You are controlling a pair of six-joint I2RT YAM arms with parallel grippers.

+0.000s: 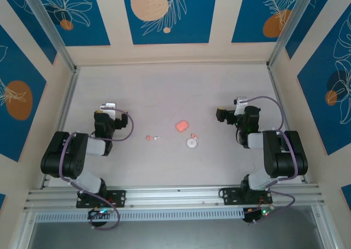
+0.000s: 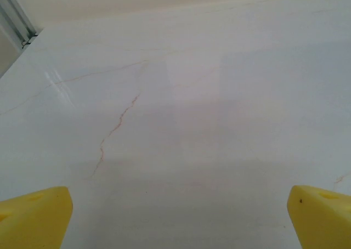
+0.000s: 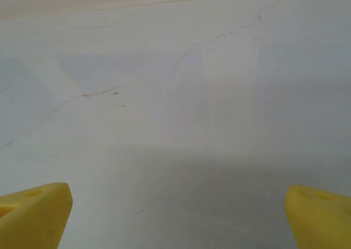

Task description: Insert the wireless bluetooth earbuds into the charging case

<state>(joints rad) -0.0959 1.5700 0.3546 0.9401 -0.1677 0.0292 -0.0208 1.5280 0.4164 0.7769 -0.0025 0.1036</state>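
**Surface.** Table, pale off-white with a faint marble pattern. The wrist views show thin brownish veins running across it under a soft sheen.

**Room.** Cream walls enclose the table on three sides. They carry blue panels printed with orange discs and white line-drawn leaves. Slanted aluminium posts stand at the far corners, and a grooved aluminium rail runs along the near edge and bears both arm bases.

**Charging case**. Salmon-pink and rounded, lid down, lying near the middle of the table between the two arms.

**Wireless bluetooth earbuds.**
- One bud lies left of the case, apart from it, with a small whitish speck just to its right.
- The other bud lies just below and right of the case, close beside the far edge of the white round disc. Whether it touches the disc cannot be told.

**Left arm**. Black, folded back, with its wrist over the table's left part, well apart from the nearer bud. In its wrist view the left gripper has yellow fingers spread wide at the frame's bottom corners, with bare table between them and nothing held.

**Right arm**. Folded likewise on the right side, well apart from the case. The right gripper also has its yellow fingers spread wide over bare table, holding nothing.

**Markings.** Small green lights glow at the arm bases.
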